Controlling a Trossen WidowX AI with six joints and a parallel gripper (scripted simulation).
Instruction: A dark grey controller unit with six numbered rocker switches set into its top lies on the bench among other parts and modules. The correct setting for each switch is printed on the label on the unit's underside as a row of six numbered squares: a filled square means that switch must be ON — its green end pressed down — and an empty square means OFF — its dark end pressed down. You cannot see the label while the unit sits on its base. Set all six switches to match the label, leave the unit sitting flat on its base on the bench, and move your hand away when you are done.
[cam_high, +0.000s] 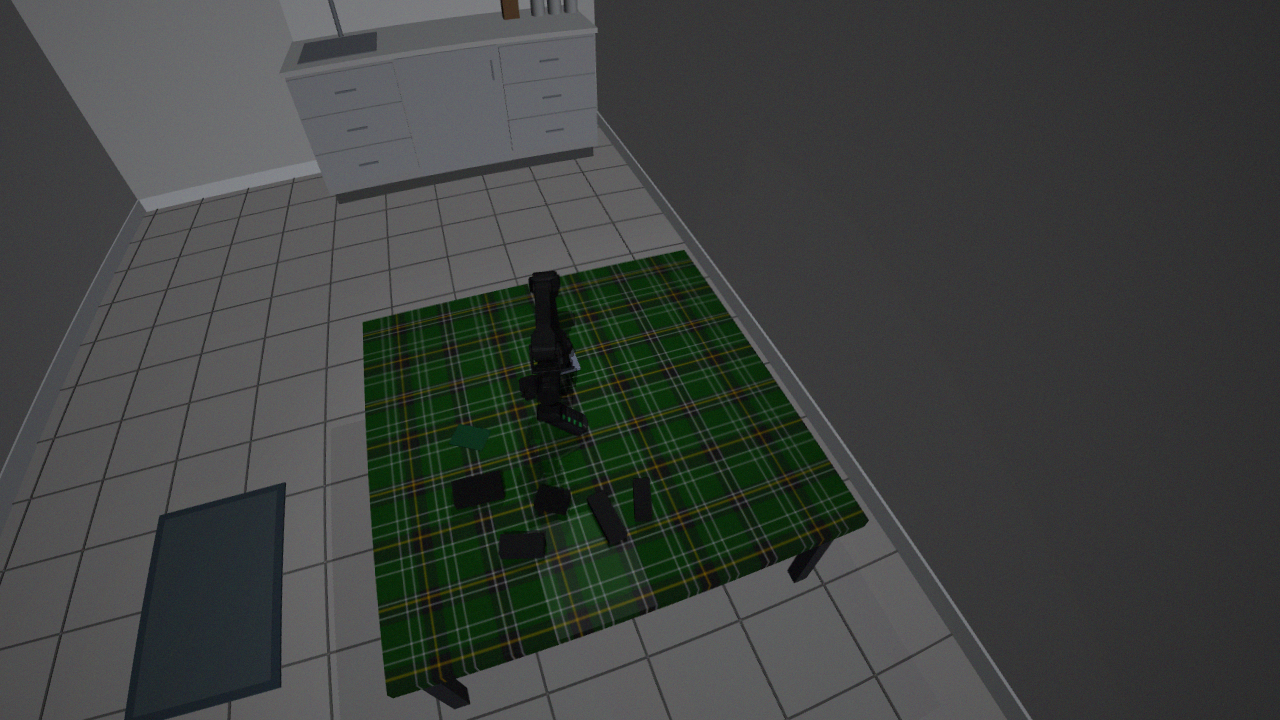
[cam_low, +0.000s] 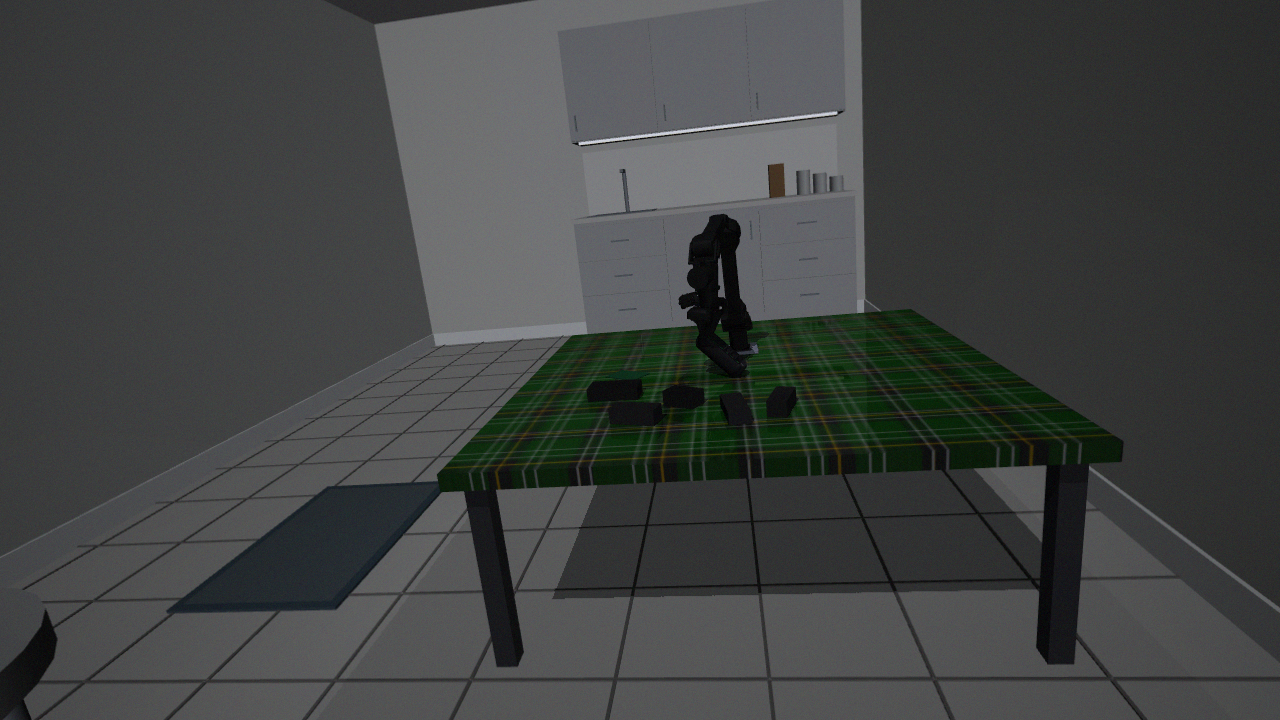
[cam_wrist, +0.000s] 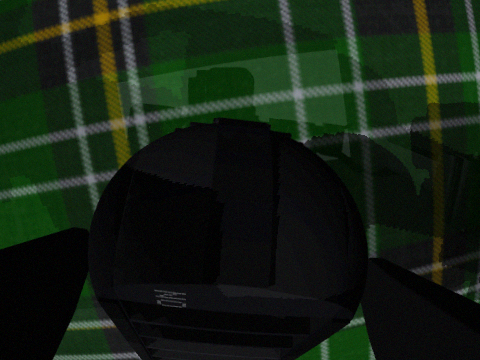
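Note:
The dark controller unit (cam_high: 567, 420) (cam_low: 726, 359) is a narrow dark bar, tilted steeply above the table, its lower end to the right in the top and exterior views. Green marks of several switches show along it in the top view; their settings are too small to tell. My gripper (cam_high: 547, 407) (cam_low: 706, 334) (cam_wrist: 228, 264) is shut on the controller unit near its upper end. In the wrist view a large dark rounded shape fills the space between the fingers, with faint pale marks low on it; no switches or label squares are readable there.
Dark modules (cam_high: 478, 489) (cam_high: 552, 500) (cam_high: 521, 544) (cam_high: 606, 516) (cam_high: 641, 499) lie on the plaid table (cam_high: 716, 465) (cam_low: 939, 394). A flat green board (cam_high: 469, 437) lies left of the arm. A pale object (cam_high: 573, 362) (cam_low: 751, 349) sits by the arm.

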